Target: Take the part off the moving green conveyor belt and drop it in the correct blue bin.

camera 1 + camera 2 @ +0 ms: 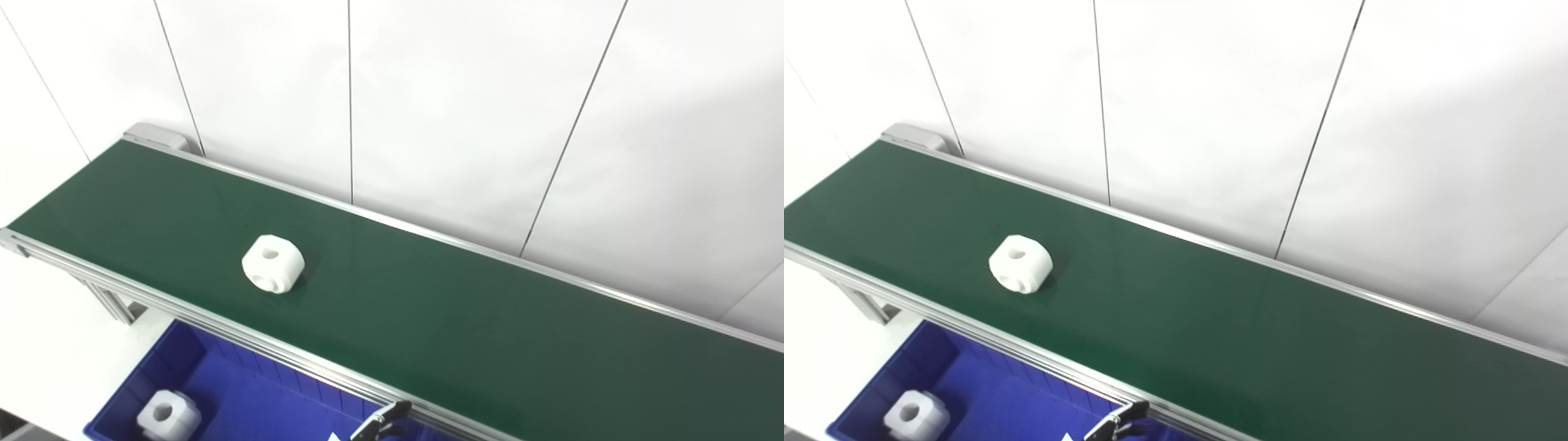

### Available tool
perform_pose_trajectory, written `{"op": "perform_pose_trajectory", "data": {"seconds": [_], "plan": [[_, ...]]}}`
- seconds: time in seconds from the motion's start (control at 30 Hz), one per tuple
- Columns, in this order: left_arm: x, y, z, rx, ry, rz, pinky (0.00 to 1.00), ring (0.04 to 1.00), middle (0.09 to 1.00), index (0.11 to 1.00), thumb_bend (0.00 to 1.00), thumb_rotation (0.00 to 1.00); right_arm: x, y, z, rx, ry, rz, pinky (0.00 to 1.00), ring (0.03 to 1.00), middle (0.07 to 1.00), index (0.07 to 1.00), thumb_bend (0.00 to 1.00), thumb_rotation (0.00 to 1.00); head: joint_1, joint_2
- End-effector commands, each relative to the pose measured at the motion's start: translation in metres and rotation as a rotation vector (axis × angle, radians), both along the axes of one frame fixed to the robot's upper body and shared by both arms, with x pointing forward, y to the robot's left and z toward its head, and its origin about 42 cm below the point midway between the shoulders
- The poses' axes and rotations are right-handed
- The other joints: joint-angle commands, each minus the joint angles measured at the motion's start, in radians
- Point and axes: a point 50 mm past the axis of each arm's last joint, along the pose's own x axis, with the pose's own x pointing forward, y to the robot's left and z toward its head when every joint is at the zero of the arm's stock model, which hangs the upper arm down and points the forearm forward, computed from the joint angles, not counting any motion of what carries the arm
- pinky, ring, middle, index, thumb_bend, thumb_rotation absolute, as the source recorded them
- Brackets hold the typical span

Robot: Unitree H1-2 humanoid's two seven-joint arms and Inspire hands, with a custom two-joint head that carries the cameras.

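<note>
A white rounded part with a hole on top and one on its side lies on the dark green conveyor belt, left of the middle and about midway between the front and back rails. Below the belt's front edge sits a blue bin. Only the dark fingertips of my left hand poke up at the bottom edge, over the bin and just in front of the rail, well right of and below the part. The rest of that hand is out of frame, so its state is hidden. My right hand is not visible.
A similar white part rests in the bin's left corner. An aluminium rail edges the belt's front. White wall panels stand right behind the belt. The belt's left end has a grey cap.
</note>
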Motion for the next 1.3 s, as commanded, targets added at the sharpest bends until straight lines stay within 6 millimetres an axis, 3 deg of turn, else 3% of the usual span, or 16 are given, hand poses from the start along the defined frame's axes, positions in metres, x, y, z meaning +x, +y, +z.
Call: {"op": "perform_pose_trajectory", "data": {"seconds": [0.0,0.2,0.33,0.53,0.73,0.83,0.9,0.97,1.1,1.27], "plan": [[0.012,-0.031,0.013,-0.07,-0.082,0.016,0.63,0.81,0.866,0.857,0.68,0.59,0.007,-0.004,0.005,-0.001,-0.048,0.006,1.0,1.0,1.0,1.0,0.8,1.0,0.002,0.005],[0.016,-0.033,0.017,-0.074,-0.096,0.023,0.62,0.816,0.876,0.856,0.68,0.58,0.013,-0.006,0.005,0.001,-0.049,0.013,1.0,1.0,1.0,1.0,0.78,1.0,0.01,0.019],[0.018,-0.029,0.032,-0.064,-0.146,0.017,0.64,0.841,0.888,0.879,0.69,0.59,0.013,-0.003,0.008,-0.005,-0.055,0.019,1.0,1.0,1.0,1.0,0.77,1.0,0.007,0.048],[0.027,-0.001,0.089,0.082,-0.34,-0.069,0.61,0.807,0.873,0.882,0.84,0.51,0.009,0.003,0.017,0.02,-0.052,0.024,1.0,1.0,1.0,1.0,0.78,1.0,-0.005,0.085],[0.071,0.042,0.129,0.306,-0.514,-0.206,0.59,0.785,0.865,0.833,0.99,0.44,0.007,0.005,0.018,0.02,-0.054,0.028,1.0,1.0,1.0,1.0,0.76,1.0,-0.011,0.092],[0.094,0.063,0.143,0.469,-0.552,-0.263,0.62,0.801,0.884,0.836,1.0,0.42,0.008,0.007,0.02,0.015,-0.057,0.03,1.0,1.0,0.999,1.0,0.74,1.0,-0.019,0.096],[0.11,0.075,0.152,0.582,-0.568,-0.289,0.73,0.861,0.903,0.845,0.96,0.39,0.008,0.009,0.02,0.013,-0.06,0.029,1.0,0.997,0.994,1.0,0.74,1.0,-0.023,0.097],[0.125,0.086,0.16,0.697,-0.57,-0.307,0.77,0.881,0.909,0.848,0.96,0.38,0.008,0.01,0.021,0.019,-0.063,0.028,1.0,0.997,0.992,1.0,0.73,1.0,-0.025,0.096],[0.162,0.11,0.17,0.897,-0.574,-0.338,0.82,0.869,0.897,0.841,0.97,0.34,0.009,0.012,0.021,0.019,-0.067,0.028,1.0,0.995,0.989,1.0,0.72,1.0,-0.029,0.097],[0.196,0.128,0.173,1.055,-0.497,-0.411,0.84,0.893,0.891,0.853,0.95,0.29,0.009,0.013,0.021,0.021,-0.07,0.032,1.0,0.991,0.986,1.0,0.72,1.0,-0.034,0.104]]}}
